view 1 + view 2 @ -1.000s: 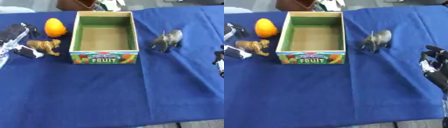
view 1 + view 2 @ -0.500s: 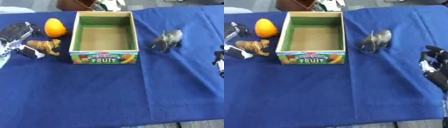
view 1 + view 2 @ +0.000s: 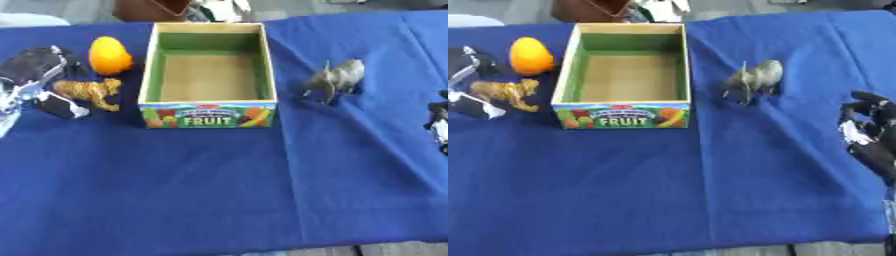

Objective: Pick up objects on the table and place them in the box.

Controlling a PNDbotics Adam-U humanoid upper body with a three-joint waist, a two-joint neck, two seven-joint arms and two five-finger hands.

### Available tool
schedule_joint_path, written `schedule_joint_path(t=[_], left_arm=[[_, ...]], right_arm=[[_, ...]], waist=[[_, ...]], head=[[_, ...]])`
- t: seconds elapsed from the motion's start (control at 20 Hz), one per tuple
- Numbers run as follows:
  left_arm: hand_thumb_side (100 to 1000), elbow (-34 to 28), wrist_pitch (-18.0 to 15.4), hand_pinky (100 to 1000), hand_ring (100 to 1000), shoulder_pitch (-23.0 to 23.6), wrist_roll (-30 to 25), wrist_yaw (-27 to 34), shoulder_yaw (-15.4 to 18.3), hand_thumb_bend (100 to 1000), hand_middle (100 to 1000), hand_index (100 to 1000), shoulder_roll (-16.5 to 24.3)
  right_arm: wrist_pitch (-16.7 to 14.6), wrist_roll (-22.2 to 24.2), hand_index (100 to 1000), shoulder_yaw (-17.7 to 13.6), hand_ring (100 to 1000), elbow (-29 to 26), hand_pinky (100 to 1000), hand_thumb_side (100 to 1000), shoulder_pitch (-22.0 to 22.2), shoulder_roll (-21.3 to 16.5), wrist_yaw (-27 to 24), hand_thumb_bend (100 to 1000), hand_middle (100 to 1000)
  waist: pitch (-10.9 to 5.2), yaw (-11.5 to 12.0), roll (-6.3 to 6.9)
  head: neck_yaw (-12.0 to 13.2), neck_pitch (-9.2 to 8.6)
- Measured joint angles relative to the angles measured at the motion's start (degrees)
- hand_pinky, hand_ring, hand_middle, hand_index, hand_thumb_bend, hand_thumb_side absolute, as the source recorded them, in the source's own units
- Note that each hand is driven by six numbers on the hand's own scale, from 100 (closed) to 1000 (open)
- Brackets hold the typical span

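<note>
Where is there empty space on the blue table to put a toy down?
The wide blue cloth in front of the FRUIT box is bare. Left of the box it's crowded: orange, tiger and left hand.

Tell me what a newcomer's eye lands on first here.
The open wooden box labelled FRUIT stands empty at the centre of the blue tablecloth. To its left a bright orange fruit sits behind a toy tiger, with the left hand beside it. A grey elephant stands to the right.
</note>
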Motion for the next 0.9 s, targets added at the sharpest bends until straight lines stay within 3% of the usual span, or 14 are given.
schedule_joint_path(t=[0.55, 0.65, 0.9], left_arm=[[245, 0.9, 0.0, 616, 479, 0.0, -0.5, 0.6, 0.0, 549, 426, 568, -0.5], [221, 1.1, 0.0, 602, 450, 0.0, -0.4, 0.6, 0.0, 506, 388, 533, -0.5], [154, 1.4, 0.3, 569, 355, -0.1, 0.3, 0.6, 0.0, 296, 273, 421, -0.8]], right_arm=[[-0.1, 0.1, 814, 0.0, 797, 0.2, 594, 265, -0.1, 0.0, 0.0, 100, 603], [-0.1, 0.1, 814, 0.0, 797, 0.3, 594, 265, -0.1, 0.0, 0.0, 100, 603], [-0.2, 0.2, 814, 0.0, 797, 0.3, 594, 264, -0.3, 0.0, 0.0, 100, 602]], waist=[[0.31, 0.0, -0.18], [0.35, 0.0, -0.22], [0.48, 0.0, -0.33]], head=[[0.0, 0.0], [0.0, 0.0], [0.0, 0.0]])
